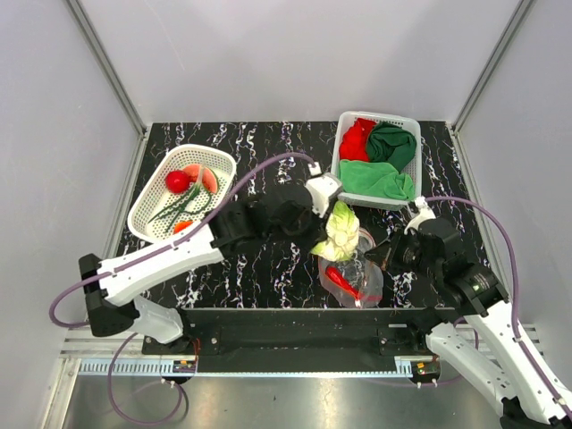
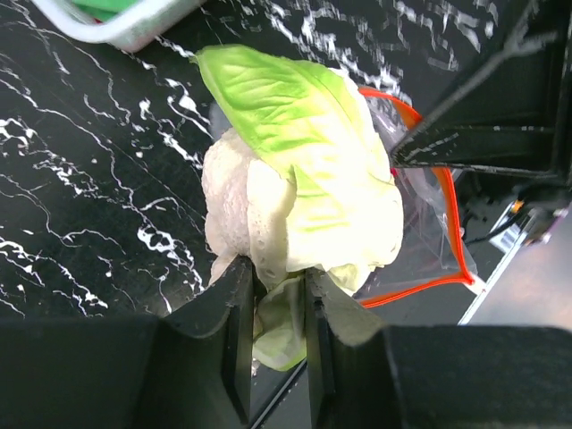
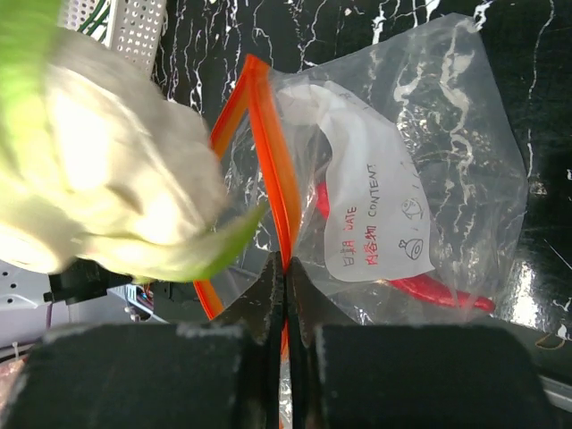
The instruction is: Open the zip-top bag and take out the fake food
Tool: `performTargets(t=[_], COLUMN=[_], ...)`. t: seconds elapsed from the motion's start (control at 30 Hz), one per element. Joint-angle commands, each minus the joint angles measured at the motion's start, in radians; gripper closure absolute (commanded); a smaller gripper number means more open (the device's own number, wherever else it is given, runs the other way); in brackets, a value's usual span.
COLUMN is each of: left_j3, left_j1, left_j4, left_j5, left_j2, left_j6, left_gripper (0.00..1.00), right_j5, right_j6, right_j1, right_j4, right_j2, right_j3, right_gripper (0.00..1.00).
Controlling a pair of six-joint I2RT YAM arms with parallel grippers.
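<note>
The left end effector (image 2: 273,299) pinches the seemingly light, soft cabbage (image 2: 304,179) by its lower leaves, at the mouth of the zip-top bag (image 3: 429,125) on the counter (image 2: 80,179). The right end effector (image 3: 286,286) clamps the flimsy bag's stiffer zip strip (image 3: 268,152)

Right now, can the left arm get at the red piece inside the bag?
Probably not yet. The left gripper is shut on the cabbage, which hangs over the mouth of the bag. Once dropped, the way looks free: the right gripper pinches the zip strip, holding the bag open.
</note>
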Motion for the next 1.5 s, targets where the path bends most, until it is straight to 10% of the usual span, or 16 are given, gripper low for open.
performTargets(t=[0.0, 0.4, 1.03, 1.27, 1.47], left_j3=[-0.041, -0.141, -0.360, -0.366, -0.374], left_j1=[0.050, 0.448, 1.147, 1.200, 1.199], left_j4=[0.107, 0.050, 0.018, 0.015, 0.006], left_j5=[0.076, -0.152, -0.202, -0.185, -0.162], left_j2=[-0.112, -0.346, -0.119, -0.086, -0.197], left_j6=[-0.047, -0.252, -0.289, -0.277, -0.312], left_gripper=[1.00, 1.00, 1.00, 0.25, 0.09], right_j5=[0.059, 0.065, 0.071, 0.078, 0.056], right_j6=[0.030, 0.047, -0.037, -0.071, -0.084], right_j1=[0.000, 0.001, 0.001, 0.001, 0.001], right_j4=[-0.011, -0.010, -0.014, -0.021, -0.016], right_j2=[-0.015, -0.015, 0.054, 0.049, 0.075], right_j3=[0.000, -0.018, 0.043, 0.046, 0.051], right_gripper=[1.00, 1.00, 1.00, 1.00, 1.00])
